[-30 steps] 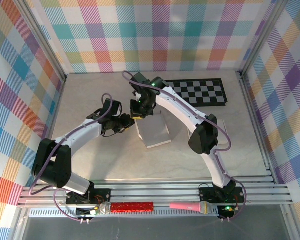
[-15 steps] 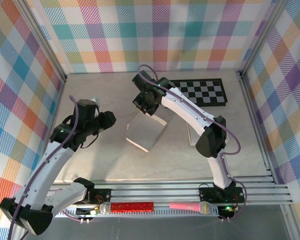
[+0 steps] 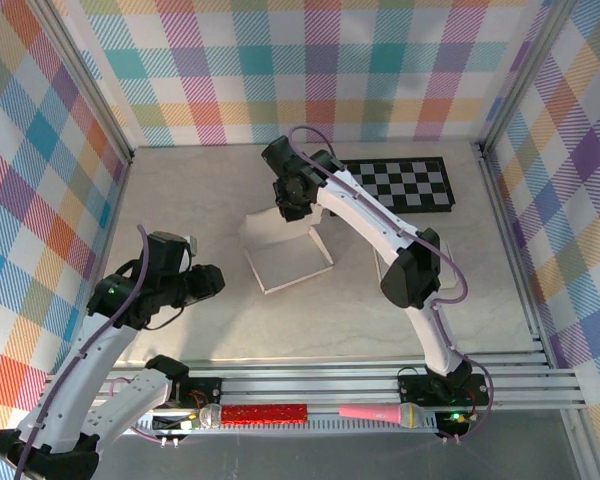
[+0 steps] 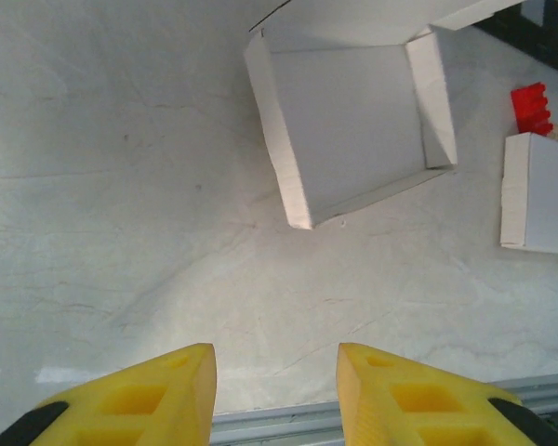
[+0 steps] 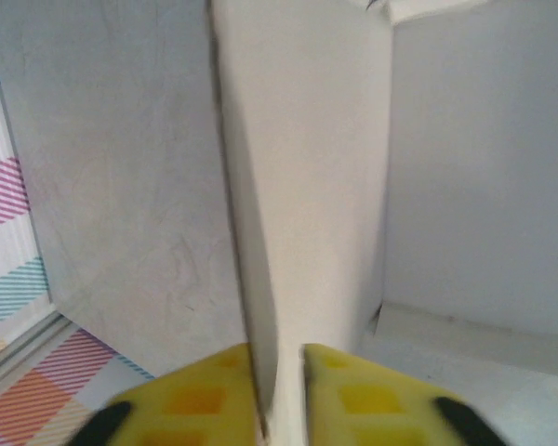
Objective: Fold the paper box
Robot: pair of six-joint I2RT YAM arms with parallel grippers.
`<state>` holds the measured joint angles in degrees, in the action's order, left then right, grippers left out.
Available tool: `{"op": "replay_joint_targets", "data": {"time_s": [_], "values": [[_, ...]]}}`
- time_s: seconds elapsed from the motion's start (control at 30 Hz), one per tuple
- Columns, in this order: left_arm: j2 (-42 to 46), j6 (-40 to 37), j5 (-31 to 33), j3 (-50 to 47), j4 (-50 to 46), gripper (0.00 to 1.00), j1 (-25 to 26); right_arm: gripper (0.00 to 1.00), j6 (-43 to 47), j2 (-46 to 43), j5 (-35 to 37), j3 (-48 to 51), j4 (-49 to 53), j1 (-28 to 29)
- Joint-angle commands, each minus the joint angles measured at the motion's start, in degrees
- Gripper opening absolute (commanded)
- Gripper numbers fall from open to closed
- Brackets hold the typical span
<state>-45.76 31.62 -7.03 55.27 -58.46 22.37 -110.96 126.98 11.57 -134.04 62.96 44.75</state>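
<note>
The right gripper [image 5: 279, 401] is letting go of the tall back flap [image 5: 307, 186] of the white paper box [image 3: 285, 262]. The thin, stiff paper is no longer squeezed between its yellow fingers [image 5: 191, 404]. The rest of the box is a flat open tray with low walls. It sits just below that gripper, on its near side. The left gripper [image 4: 274, 390] is open and holds nothing, and the box lies well ahead of it.

The job looks about half done: the walls stand up, but the flap is not folded over yet. Next, I think the flap must bend down along its crease, gently. The pale, smooth, stone-look table [image 4: 121, 232] could let the light box slide.
</note>
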Motion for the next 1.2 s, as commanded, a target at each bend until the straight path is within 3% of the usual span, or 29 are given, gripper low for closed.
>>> {"op": "replay_joint_targets", "data": {"time_s": [0.0, 0.13, 0.2, 0.33, 0.5, 0.6, 0.77, 1.0, 1.17], "values": [[0.5, -1.7, -0.6, 0.4, -3.7, 0.39, 0.4, 0.27, 0.0, 1.1, -0.8, -0.3, -4.2, -0.8], [-0.8, -2.1, 0.6, 1.2, -3.0, 0.43, 0.3, 0.42, 11.0, -0.7, -1.7, -0.6, -7.6, -2.4], [-2.7, -3.3, 0.8, 2.1, -1.7, 0.46, 0.3, 0.47, 21.7, -2.9, -2.8, -0.3, -9.3, -4.0], [-9.3, -7.4, 0.4, 5.2, 1.0, 0.53, -0.3, 0.51, 54.6, -8.7, -13.2, 3.4, -17.4, -8.2], [-21.1, -14.2, -0.6, 11.0, 4.9, 0.58, -2.2, 0.52, 99.4, -18.8, -34.9, 16.5, -14.5, -14.1], [-28.1, -17.7, -0.5, 14.2, 5.7, 0.58, -4.7, 0.50, 115.4, -24.9, -37.1, 28.4, -12.3, -18.3], [-36.2, -21.2, 0.4, 18.1, 6.5, 0.58, -8.3, 0.55, 120.9, -27.8, -47.2, 40.7, -20.9, -28.1], [-43.6, -24.6, 1.7, 21.0, 7.9, 0.58, -9.1, 0.60, 132.4, -19.0, -47.8, 35.5, -16.8, -28.0], [-45.8, -26.3, -1.1, 21.3, 11.2, 0.58, -9.7, 0.60, 137.0, -13.9, -45.2, 33.0, -15.7, -26.0]]}}
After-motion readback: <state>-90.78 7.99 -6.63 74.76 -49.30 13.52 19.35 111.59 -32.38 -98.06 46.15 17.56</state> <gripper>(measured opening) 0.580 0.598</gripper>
